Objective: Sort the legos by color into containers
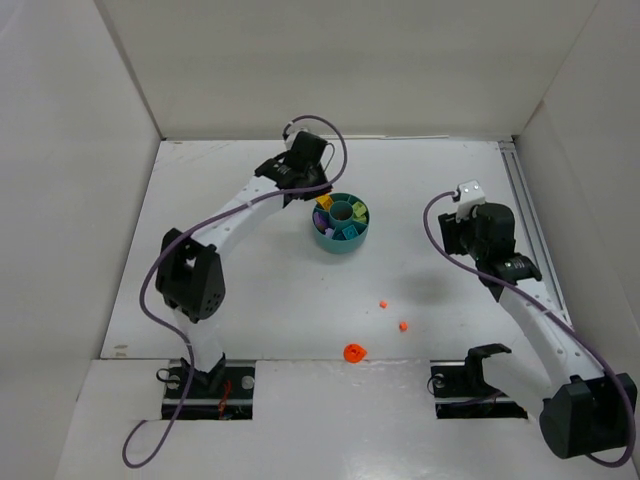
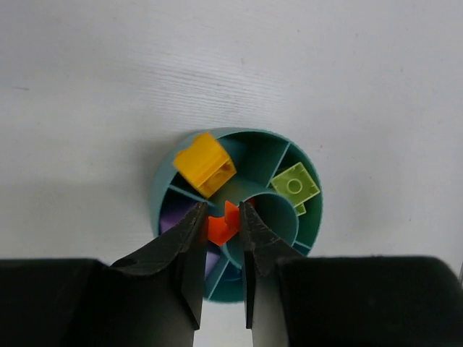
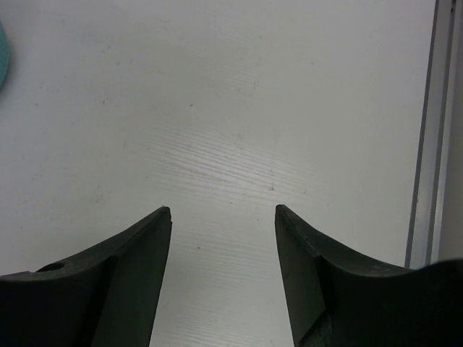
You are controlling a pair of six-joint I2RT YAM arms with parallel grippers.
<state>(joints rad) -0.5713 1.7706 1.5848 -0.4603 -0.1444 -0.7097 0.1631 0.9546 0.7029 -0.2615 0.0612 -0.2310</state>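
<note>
Left gripper (image 2: pixel 222 210) clenches an orange piece (image 2: pixel 221 228) over the dish (image 2: pixel 314 223), right gripper (image 3: pixel 223 213) gapes empty; dropped here it may land among purple pieces (image 2: pixel 173 218)

Teal dish (image 3: pixel 2 54), only a sliver at the left edge

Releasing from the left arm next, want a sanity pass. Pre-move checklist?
1. Grip: left gripper shut on orange lego: ok.
2. Position: lego over the teal dish, beside its centre cup: ok.
3. Which compartment lies under it: cannot tell.
4. Clearance: right gripper open, over the table, away from the dish: ok.
5. Sorting finished: not ok, three loose orange pieces lie on the table.
</note>
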